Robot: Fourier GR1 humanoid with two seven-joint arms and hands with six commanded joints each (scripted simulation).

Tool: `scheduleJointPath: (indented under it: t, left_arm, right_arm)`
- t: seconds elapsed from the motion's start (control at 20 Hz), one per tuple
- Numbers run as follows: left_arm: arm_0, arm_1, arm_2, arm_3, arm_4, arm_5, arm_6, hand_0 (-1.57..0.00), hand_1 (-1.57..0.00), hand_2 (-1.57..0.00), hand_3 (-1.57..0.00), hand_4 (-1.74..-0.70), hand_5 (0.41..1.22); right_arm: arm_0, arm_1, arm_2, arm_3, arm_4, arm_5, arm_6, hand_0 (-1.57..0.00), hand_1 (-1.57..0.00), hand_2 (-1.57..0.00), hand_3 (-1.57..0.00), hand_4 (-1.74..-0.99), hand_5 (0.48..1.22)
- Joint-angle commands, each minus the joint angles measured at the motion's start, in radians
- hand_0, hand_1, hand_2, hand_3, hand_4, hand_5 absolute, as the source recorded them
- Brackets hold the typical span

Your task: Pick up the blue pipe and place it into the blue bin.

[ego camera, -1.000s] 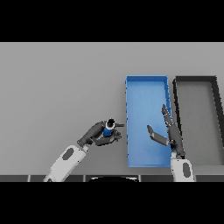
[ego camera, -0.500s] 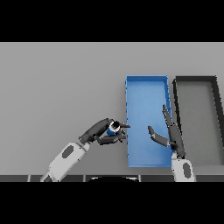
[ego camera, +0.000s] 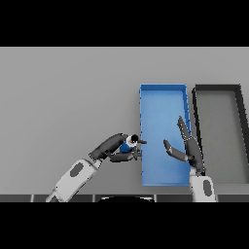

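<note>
Since the earlier frames, the left hand [ego camera: 113,147] has carried the blue pipe [ego camera: 129,145] rightward across the grey worktop [ego camera: 68,97], so that it now sits just beside the left wall of the blue bin [ego camera: 144,146] rather than well short of it. From the lower left, the white and grey left arm reaches in at a slant, and its dark fingers [ego camera: 121,156] and thumb are curled round the pipe, gripping it; only a small part of the pipe shows between them, a blue body with a pale end facing up and a dark tip pointing toward the bin. The pipe is outside the bin, at about the level of the bin's lower half, and whether it touches the worktop or is held clear of it cannot be told from this view. Next comes the blue bin itself, a long rectangular tray lying lengthwise away from the robot, with raised walls. Over its right half hovers the right hand [ego camera: 187,148], which comes up from the lower edge; its fingers are straight and spread, pointing away from the robot, with the thumb held out to the left, and it holds nothing. Farthest right, just beside the blue bin and parallel to it, lies a dark bin [ego camera: 197,116] of similar shape with a grey floor.
</note>
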Motion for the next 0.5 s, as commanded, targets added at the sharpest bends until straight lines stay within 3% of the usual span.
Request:
scheduleJointPath:
  t: [0.0, 0.1, 0.2, 0.35, 0.45]
  left_arm:
    - [-0.002, 0.003, 0.008, -0.002, 0.004, -0.002, -0.009, -1.57, -1.57, -1.57, -1.44, -1.73, 1.22]
    - [0.001, -0.005, 0.002, -0.003, -0.001, -0.001, -0.007, -1.57, -1.57, -1.57, -1.44, -1.73, 1.221]
    - [0.004, -0.008, 0.002, 0.004, -0.012, 0.003, -0.014, -1.57, -1.57, -1.57, -1.44, -1.73, 1.221]
    - [-0.014, -0.006, 0.015, 0.018, -0.014, -0.005, -0.015, -1.57, -1.57, -1.57, -1.44, -1.73, 1.221]
    - [-0.005, -0.007, 0.01, 0.014, -0.012, -0.011, -0.01, -1.57, -1.57, -1.57, -1.44, -1.73, 1.221]
  right_arm:
    - [0.011, -0.009, 0.001, -0.023, -0.017, 0.019, -0.022, 0.0, 0.0, 0.0, 0.0, -1.191, 0.619]
    - [-0.018, -0.024, -0.011, -0.048, -0.118, 0.089, 0.004, 0.0, 0.0, 0.0, 0.0, -1.197, 0.604]
    - [-0.043, -0.066, -0.012, -0.105, -0.226, 0.167, 0.074, 0.0, 0.0, 0.0, 0.0, -1.203, 0.573]
    - [-0.095, -0.158, 0.0, -0.188, -0.328, 0.265, 0.144, 0.0, 0.0, 0.0, 0.0, -1.25, 0.532]
    - [-0.13, -0.186, 0.039, -0.252, -0.35, 0.297, 0.188, 0.0, 0.0, 0.0, 0.0, -1.274, 0.518]
